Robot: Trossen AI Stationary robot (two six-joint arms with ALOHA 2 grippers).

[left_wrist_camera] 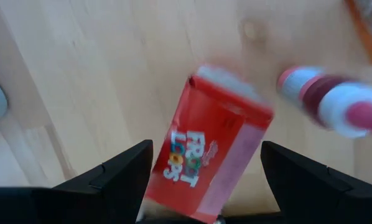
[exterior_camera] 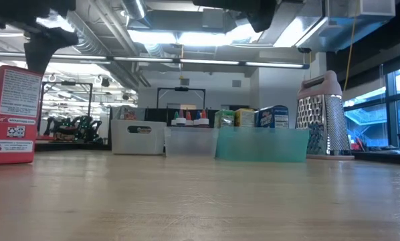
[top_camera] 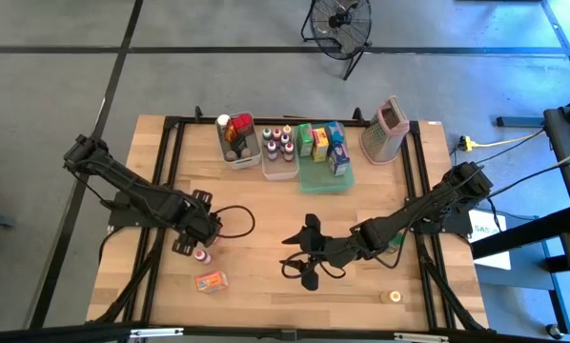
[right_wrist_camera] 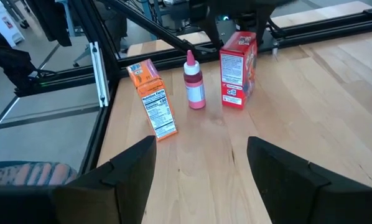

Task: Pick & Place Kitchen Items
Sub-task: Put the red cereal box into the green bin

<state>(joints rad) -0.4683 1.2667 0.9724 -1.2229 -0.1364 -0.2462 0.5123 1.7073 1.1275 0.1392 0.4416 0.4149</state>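
A red cereal box (right_wrist_camera: 237, 62) stands upright on its base near the table's left side. Beside it stand a small bottle with a pink cap (right_wrist_camera: 194, 84) and an orange carton (right_wrist_camera: 152, 99). My left gripper (left_wrist_camera: 204, 155) hangs open above the red box (left_wrist_camera: 211, 149), pointing down, one finger to each side and clear of the box top (exterior_camera: 13, 70). My right gripper (top_camera: 304, 252) waits open over the table's middle, aimed at the three items. A small yellow-capped item (top_camera: 393, 296) lies near the front right.
Along the far edge stand a pale grey bin with red and other items (top_camera: 237, 141), a bin of little bottles (top_camera: 278, 148), a green tray with small boxes (top_camera: 325, 157) and a metal grater with a pink top (top_camera: 385, 129). Bare wood lies between the arms and these containers.
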